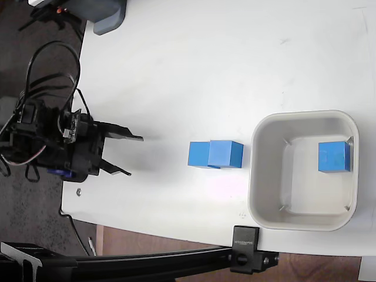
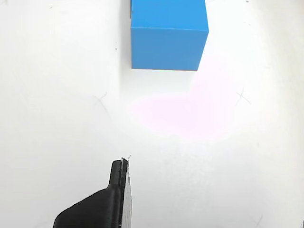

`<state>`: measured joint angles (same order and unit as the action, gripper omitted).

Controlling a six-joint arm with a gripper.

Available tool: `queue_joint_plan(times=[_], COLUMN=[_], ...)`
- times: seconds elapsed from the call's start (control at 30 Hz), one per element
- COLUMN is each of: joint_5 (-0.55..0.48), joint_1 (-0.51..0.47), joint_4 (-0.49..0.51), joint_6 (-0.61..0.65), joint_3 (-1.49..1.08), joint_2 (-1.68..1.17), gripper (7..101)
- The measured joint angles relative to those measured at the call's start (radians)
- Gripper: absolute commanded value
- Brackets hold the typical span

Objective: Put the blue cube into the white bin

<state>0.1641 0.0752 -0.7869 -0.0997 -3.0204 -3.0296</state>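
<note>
Fingers [image 1: 130, 155] spread wide, holding nothing, at the left edge of the desk [image 1: 194, 70] in the fixed view, tips aimed right. Two black prongs, one upper, one lower, bare white surface between them. Behind them, a black wrist block with looping cables, hanging over the dark floor off the desk's left side. In the wrist view, only one black fingertip [image 2: 116, 190] visible, at the bottom edge left of centre, over plain white desk.

To the right of the fingers, well apart, two blue cubes on the desk, touching side by side: left cube [image 1: 198, 154] and right cube [image 1: 226, 154], the right one overlapping the left slightly in the fixed view. In the wrist view, one cube [image 2: 169, 35] at the top, cut off by the frame edge, with a sliver of a second blue face behind its left corner; cannot tell more of that one.

Further right, just beside the pair but not touching, white bin [image 1: 261, 176], upright, near the desk's right and near edges. Inside it, third cube [image 1: 334, 157] resting on the bin floor against the right wall.

Along the bottom of the fixed view, a black bar with a clamp [image 1: 245, 257] at the desk edge. At the top left corner, a grey-blue object [image 1: 108, 16], partly out of frame.
</note>
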Motion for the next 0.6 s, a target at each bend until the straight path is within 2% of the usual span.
queue_joint_plan(times=[0.6], joint_5=[-0.003], joint_1=[0.0], joint_4=[0.0], joint_6=[0.008], joint_3=[0.0], joint_2=[-0.002], gripper=[100.0])
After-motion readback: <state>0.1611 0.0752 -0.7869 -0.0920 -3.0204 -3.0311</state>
